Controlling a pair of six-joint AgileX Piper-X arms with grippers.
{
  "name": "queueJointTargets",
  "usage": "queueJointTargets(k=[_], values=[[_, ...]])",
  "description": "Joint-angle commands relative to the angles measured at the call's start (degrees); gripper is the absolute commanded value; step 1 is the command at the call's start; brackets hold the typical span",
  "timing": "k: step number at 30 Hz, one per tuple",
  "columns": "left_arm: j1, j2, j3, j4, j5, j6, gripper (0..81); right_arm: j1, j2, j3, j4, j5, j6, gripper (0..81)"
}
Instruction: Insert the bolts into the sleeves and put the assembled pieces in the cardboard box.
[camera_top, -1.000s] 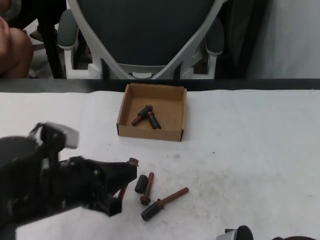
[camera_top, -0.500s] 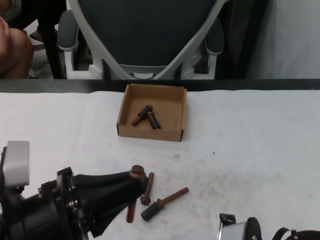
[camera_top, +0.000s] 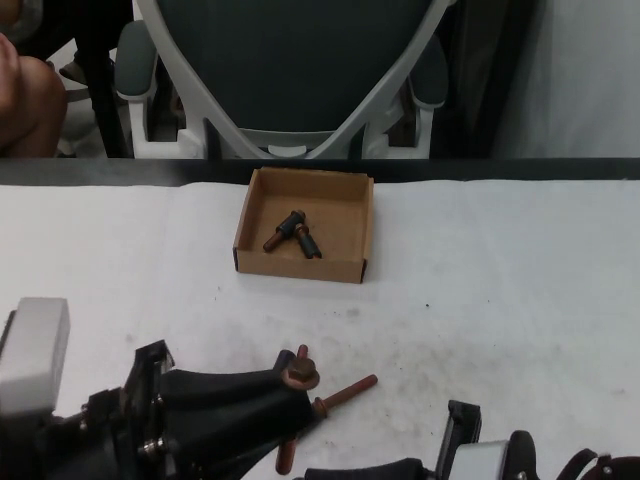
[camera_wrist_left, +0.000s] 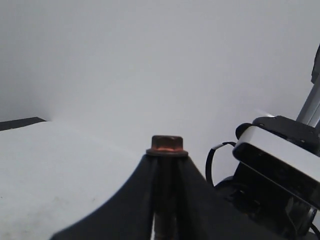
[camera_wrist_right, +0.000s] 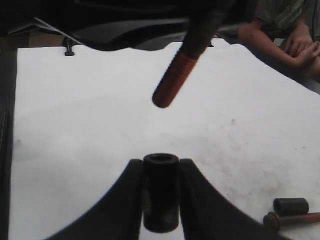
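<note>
Left pincer (camera_wrist_left: 166, 162) clamps rusty hex-head bolt (camera_wrist_left: 167, 144), right pincer (camera_wrist_right: 160, 167) clamps black cylindrical sleeve (camera_wrist_right: 161, 200); I must align the seemingly tilted shank with the bore.

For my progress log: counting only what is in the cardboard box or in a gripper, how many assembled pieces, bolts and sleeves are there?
In the cardboard box, assembled pieces: 2
In the left gripper, bolt: 1
In the right gripper, sleeve: 1
Total: 4
</note>
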Motion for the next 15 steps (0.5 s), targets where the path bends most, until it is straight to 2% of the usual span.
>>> queueJointTargets(k=[1,9,15], values=[[-0.3,-0.5,0.4,-7.4,2.0,4.3,0.8,-0.2,-0.7,0.0,-1.8,2.2,-1.2,0.2],[-0.4,-0.6,0.4,-11.0,-1.3,4.3,0.8,-0.2,-0.7,0.0,-5.7,0.9,-0.6,0.2],[-5.5,-0.6,0.4,-11.0,-3.8,7.0,0.8,-0.2,-0.7,0.0,-7.8,-0.1,1.0,0.2]])
